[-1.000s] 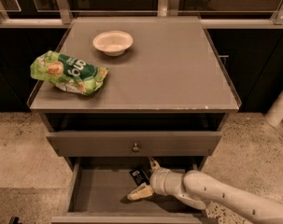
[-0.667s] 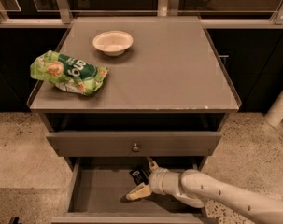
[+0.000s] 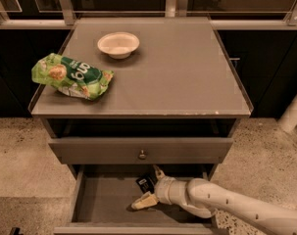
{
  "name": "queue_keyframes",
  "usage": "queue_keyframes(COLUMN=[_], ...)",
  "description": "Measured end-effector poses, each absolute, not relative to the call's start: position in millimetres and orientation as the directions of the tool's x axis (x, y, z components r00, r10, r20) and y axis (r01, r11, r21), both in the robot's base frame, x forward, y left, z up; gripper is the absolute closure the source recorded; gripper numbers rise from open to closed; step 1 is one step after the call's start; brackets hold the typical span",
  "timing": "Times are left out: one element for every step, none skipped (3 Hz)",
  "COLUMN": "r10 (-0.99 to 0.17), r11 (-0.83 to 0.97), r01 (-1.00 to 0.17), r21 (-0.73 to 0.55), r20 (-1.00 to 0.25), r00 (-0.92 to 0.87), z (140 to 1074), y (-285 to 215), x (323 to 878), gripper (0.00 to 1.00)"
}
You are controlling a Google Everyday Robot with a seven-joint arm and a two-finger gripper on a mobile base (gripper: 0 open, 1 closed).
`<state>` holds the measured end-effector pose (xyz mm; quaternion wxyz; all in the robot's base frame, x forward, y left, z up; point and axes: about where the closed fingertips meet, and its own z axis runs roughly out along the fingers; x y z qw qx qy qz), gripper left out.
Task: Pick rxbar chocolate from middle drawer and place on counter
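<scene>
down in the open middle drawer (image 3: 104, 204), very little has changed over the last second: the gripper (image 3: 148, 188) has crept a touch further left and inward, and the rxbar chocolate (image 3: 145, 183) lies where it lay, near the back of the drawer floor and right of centre, not lifted at all. the claw's two fingers stand apart, one reaching above the bar toward the back wall, the other, pale-tipped, lying below it toward the front, so the bar sits between them; whether either finger already touches it i cannot tell. my reading is that the reach is finishing and the squeeze has not begun, so the task is early: the grasp, the lift out past the closed drawer front (image 3: 89, 151) above, and the setting down on the counter (image 3: 187, 82) all remain. counted up: one black bar, one gripper on one white arm (image 3: 236, 204), one green snack bag (image 3: 72, 76) and one pale bowl (image 3: 118, 44) on the counter, one round knob (image 3: 142, 155), and two drawers showing, one shut and one pulled out.
</scene>
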<state>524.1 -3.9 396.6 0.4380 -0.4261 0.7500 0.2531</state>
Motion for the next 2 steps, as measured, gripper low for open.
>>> queue_keyframes(r10=[-0.411, -0.409], r11=[0.507, 0.510], r01=[-0.862, -0.859], r21=[0.021, 0.040], r20=[-0.873, -0.867], r00=[-0.263, -0.283], z=[385, 373], y=[-4, -9], x=[523, 519], gripper=[0.00, 0.00])
